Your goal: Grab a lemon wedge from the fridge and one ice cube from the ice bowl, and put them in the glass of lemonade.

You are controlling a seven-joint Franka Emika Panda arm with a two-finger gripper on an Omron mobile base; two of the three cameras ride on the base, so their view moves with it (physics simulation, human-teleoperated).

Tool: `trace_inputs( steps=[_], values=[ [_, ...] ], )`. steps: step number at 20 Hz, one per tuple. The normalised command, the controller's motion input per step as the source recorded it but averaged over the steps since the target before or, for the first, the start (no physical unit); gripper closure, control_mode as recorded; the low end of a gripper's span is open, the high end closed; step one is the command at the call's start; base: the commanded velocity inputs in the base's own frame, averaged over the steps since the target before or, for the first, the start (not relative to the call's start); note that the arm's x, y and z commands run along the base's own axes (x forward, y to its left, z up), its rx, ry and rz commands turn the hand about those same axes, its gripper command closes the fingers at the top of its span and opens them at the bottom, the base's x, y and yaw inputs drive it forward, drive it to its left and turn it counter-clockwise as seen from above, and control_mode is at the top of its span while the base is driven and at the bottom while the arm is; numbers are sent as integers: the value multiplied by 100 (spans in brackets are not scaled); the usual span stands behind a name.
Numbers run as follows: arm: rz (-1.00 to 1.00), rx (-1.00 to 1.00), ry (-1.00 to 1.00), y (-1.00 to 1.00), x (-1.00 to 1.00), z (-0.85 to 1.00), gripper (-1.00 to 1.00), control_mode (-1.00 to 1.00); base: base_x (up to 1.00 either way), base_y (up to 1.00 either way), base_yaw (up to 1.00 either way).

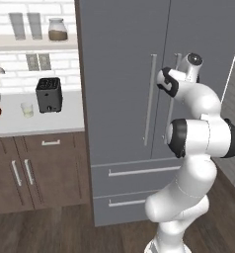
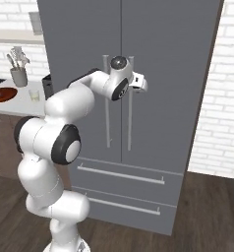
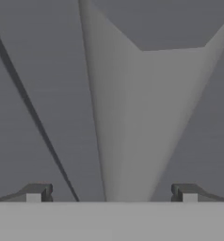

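Gripper (image 3: 111, 193) wide open, empty, at fridge's (image 1: 124, 74) upright right handle (image 2: 130, 123).

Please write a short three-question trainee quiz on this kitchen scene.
1. True or false: the fridge doors are shut.
2. The open end effector straddles which part? A) a drawer pull B) the right door's handle C) the toaster
3. What stands on the counter just left of the toaster?

Key: 1 true; 2 B; 3 the glass of lemonade.
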Motion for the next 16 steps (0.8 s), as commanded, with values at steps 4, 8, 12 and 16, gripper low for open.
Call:
trace_inputs(
  steps=[4, 8, 12, 16],
  values=[
    [0, 1, 0, -10, 7, 0, -100, -100, 0, 0, 0],
    [0, 0, 0, 0, 0, 0, 100, -100, 0, 0, 0],
    [0, 0, 0, 0, 0, 0, 100, -100, 0, 0, 0],
    [0, 0, 0, 0, 0, 0, 100, -100, 0, 0, 0]
  ],
)
